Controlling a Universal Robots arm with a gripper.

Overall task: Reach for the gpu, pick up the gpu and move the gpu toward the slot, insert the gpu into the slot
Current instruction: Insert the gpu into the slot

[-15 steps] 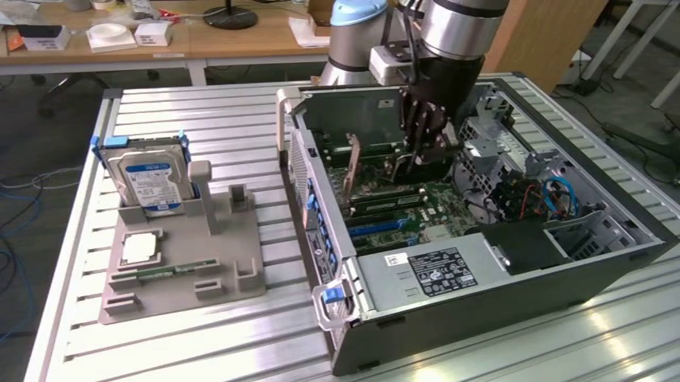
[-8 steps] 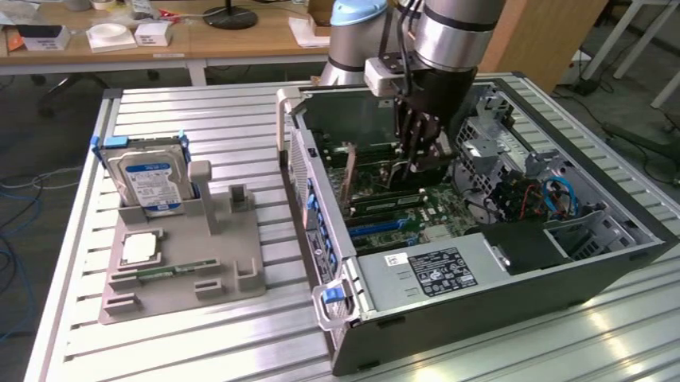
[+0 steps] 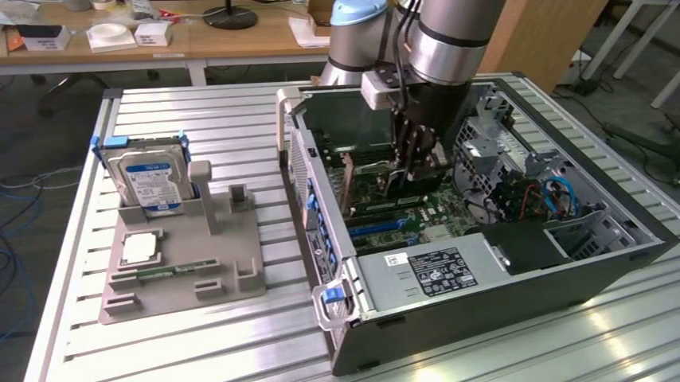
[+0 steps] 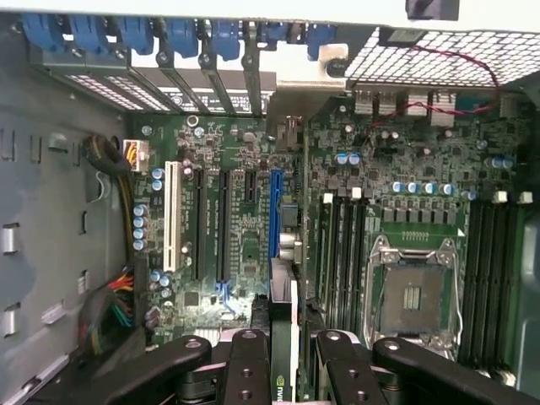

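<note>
A wooden desk (image 3: 244, 44) stands along the back, carrying white boxes (image 3: 111, 36), papers (image 3: 308, 32) and a round black stand base (image 3: 231, 17). Grey floor (image 3: 43, 135), with blue cables (image 3: 13, 255) lying on it, borders the ribbed aluminium surface (image 3: 191, 111). Glare brightens the surface's near corner at the exterior view's right.

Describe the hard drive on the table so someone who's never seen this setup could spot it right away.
Start at the ribbed metal table, then find the grey plastic holder tray on the exterior view's left of the open black computer case. The silver hard drive stands upright at the tray's far end; it alone bears a blue-and-white label.
</note>
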